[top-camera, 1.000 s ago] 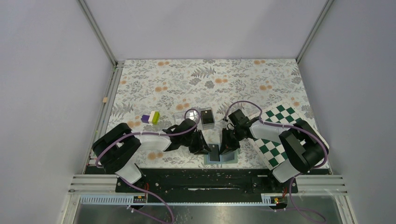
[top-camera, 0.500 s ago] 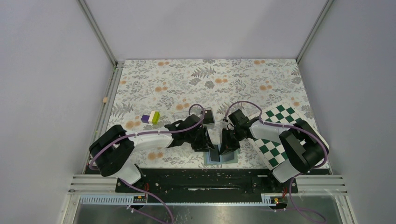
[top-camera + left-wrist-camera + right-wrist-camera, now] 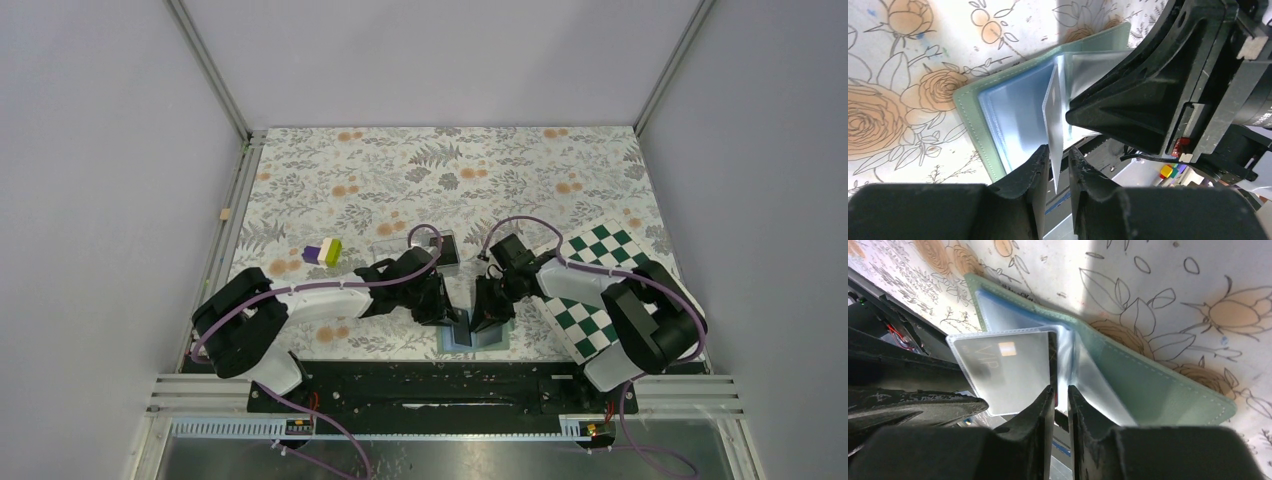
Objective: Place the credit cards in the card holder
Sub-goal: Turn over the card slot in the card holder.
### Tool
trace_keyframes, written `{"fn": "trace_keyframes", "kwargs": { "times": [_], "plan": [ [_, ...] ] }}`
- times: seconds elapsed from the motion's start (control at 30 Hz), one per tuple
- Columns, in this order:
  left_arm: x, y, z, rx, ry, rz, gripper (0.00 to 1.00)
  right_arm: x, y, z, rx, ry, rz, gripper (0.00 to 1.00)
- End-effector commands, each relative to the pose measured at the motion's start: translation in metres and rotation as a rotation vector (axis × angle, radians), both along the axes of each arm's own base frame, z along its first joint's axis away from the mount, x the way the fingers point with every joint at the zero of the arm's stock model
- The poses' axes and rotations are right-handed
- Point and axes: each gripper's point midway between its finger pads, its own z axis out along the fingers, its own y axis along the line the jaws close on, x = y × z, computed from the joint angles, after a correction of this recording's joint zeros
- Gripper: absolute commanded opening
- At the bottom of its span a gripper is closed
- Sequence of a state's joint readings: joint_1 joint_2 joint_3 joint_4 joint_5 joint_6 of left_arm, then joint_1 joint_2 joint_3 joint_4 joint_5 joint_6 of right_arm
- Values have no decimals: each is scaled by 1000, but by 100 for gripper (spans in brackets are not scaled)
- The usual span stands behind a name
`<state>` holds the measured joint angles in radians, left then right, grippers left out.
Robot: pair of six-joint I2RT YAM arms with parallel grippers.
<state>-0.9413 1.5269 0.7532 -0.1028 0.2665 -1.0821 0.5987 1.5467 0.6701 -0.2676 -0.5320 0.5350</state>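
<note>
Left fingers (image 3: 1034,172) have moved up over the open card holder (image 3: 972,107), sleeve (image 3: 1054,107) upright.

Card holder (image 3: 489,339) at near edge betw. L claw (image 3: 455,320) & R claw (image 3: 488,322); chequered board (image 3: 587,327) to R.

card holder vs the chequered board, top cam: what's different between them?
The card holder is plain sage green with pale blue lining; the chequered board is green-and-white squares. The card holder is clearly smaller than the board. The holder lies open, an inner sleeve raised upright; the board lies flat, partly under the right arm. Both rest on the floral table, near its front edge.
</note>
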Motion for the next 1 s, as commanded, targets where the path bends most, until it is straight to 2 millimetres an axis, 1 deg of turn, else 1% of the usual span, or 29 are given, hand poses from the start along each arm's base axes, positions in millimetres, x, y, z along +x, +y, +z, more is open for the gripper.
{"fn": "trace_keyframes", "kwargs": {
  "times": [0.0, 0.07, 0.13, 0.23, 0.33, 0.47, 0.57, 0.7, 0.83, 0.97],
  "plan": [
    [8, -21, 20, -95, -33, -4, 20, 6, 4, 30, 25, -65, 16, 26],
    [8, -22, 21, -100, -31, -6, 21, 9, 1, 41, 10, -94, 8, 32],
    [8, -24, 21, -107, -26, -10, 22, 13, -8, 47, -39, -129, -10, 39],
    [8, -32, 23, -146, -21, -19, 25, 19, -18, 55, -88, -177, -23, 50],
    [7, -42, 27, -186, -13, -32, 29, 22, -27, 57, -128, -197, -24, 55],
    [6, -56, 32, -204, -10, -57, 33, 28, -40, 58, -138, -197, -61, 56],
    [4, -71, 39, -223, -22, -85, 38, 33, -48, 62, -130, -204, -92, 56],
    [-2, -90, 43, -229, -24, -124, 44, 37, -55, 66, -128, -206, -107, 56],
    [-11, -104, 38, -226, -3, -164, 46, 39, -61, 66, -131, -206, -121, 57],
    [-15, -106, 28, -208, 18, -172, 47, 41, -65, 66, -131, -205, -132, 57]
  ]
}}
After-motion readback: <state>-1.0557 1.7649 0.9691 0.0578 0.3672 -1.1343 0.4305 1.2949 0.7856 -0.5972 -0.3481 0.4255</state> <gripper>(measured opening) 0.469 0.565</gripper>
